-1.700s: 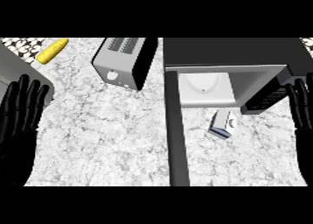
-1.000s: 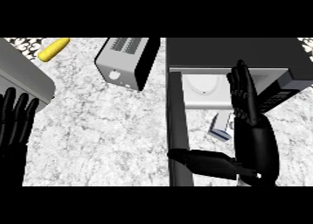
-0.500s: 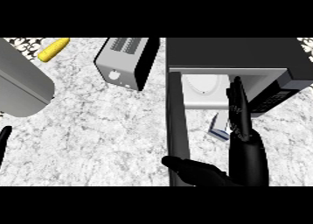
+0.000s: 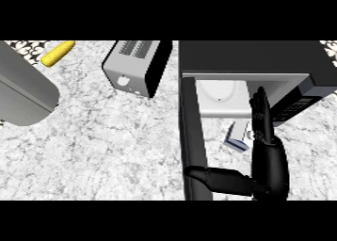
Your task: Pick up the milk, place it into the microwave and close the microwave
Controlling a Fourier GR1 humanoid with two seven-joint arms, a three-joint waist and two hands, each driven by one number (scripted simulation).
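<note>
Nearest to me, my right hand [image 4: 270,162] sits low over the marble counter [image 4: 116,150]. Its thumb sticks out to the left, ending at the open microwave door [image 4: 192,132]. The fingers [image 4: 260,113] are straight and held together, gripping nothing. At the start of the clip this hand rested upright at the right edge. In the last half second it has barely moved.

The milk [image 4: 235,137] lies tilted on the counter just in front of the microwave's opening, where it lay before. My fingers cross its right side. I cannot tell whether they touch it.

The fingertips reach the front of the cavity, beside the white plate [image 4: 223,94] inside. The microwave [image 4: 254,59] stands open, its door seen edge-on.

My left hand, earlier at the left edge, has slipped out of sight. A grey rounded shape [image 4: 18,89] now fills that side.

Farther back stand the toaster [image 4: 133,66] and a yellow corn cob [image 4: 58,52].
</note>
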